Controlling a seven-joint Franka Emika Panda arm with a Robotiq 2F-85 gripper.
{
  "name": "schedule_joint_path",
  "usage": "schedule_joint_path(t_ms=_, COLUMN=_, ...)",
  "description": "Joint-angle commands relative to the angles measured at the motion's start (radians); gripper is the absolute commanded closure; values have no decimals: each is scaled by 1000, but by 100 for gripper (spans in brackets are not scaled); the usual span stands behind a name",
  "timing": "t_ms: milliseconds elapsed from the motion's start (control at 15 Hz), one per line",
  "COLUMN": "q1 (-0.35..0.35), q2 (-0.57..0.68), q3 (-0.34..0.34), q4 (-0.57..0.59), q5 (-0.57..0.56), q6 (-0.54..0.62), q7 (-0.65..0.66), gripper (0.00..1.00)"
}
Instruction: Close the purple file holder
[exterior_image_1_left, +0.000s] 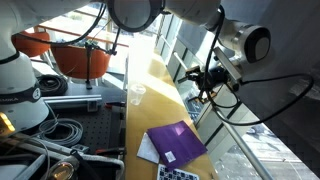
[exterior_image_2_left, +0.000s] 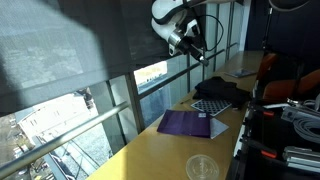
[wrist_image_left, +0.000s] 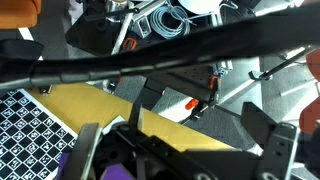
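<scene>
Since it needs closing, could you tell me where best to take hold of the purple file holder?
On the purple file holder, probably the cover edge beside the exposed white paper, from above: it lies flat, so only edges offer grip.

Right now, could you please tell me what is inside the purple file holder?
White paper pokes out along one edge of the purple file holder. The purple cover hides the rest, so anything else inside cannot be seen.

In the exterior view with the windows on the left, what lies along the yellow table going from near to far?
clear plastic cup → purple file holder → checkerboard sheet → black bundle
</scene>
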Motion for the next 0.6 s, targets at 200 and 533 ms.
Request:
schedule_joint_path(t_ms=200, q1=32, q2=-248, q3=14, q4=-389, q5=-11, q6=331, q7=-1, gripper=0)
schedule_joint_path(t_ms=533, q1=21, q2=-407, q3=61, q4=-629, q5=-7, q6=701, q7=6, gripper=0)
